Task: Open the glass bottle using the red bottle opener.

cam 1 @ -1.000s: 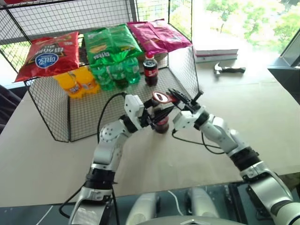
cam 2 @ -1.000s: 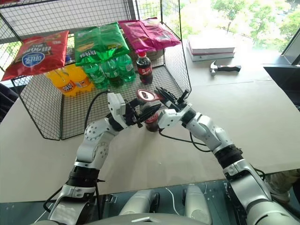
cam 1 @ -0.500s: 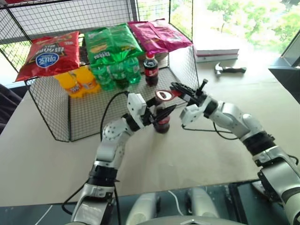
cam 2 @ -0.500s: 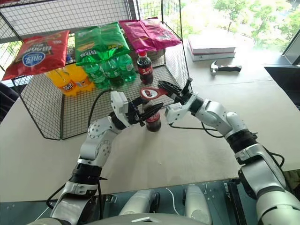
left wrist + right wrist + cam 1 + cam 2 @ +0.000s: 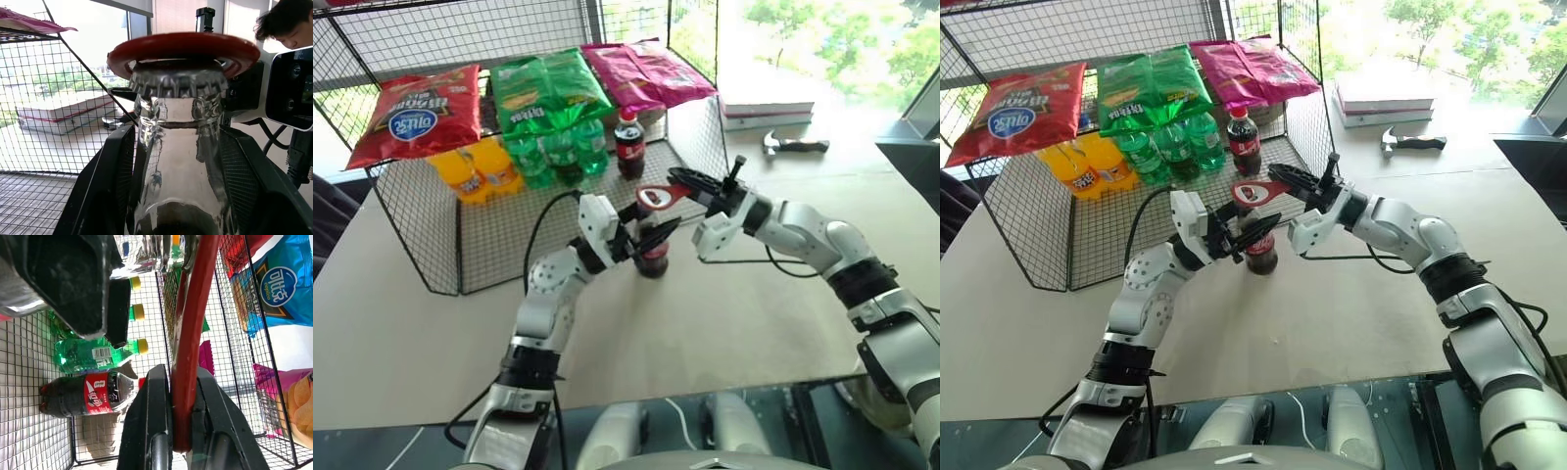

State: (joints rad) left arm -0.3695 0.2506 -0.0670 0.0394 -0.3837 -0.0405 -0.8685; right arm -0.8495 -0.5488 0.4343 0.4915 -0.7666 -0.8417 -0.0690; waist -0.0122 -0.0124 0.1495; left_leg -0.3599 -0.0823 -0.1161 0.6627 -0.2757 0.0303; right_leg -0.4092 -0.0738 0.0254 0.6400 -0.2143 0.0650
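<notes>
Atop the small clear-glass cola bottle [image 5: 653,257] held by my left gripper [image 5: 644,238]: flat red ring-headed opener [image 5: 655,198], clamped in right gripper [image 5: 697,184]; risk: ring slipping off cap, bottle tipping.

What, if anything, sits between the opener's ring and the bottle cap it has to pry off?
Nothing visible. The red opener, pinched in the right gripper, has its ring lying right on the metal cap of the glass bottle. The left gripper clasps the bottle lower, at the neck.
</notes>
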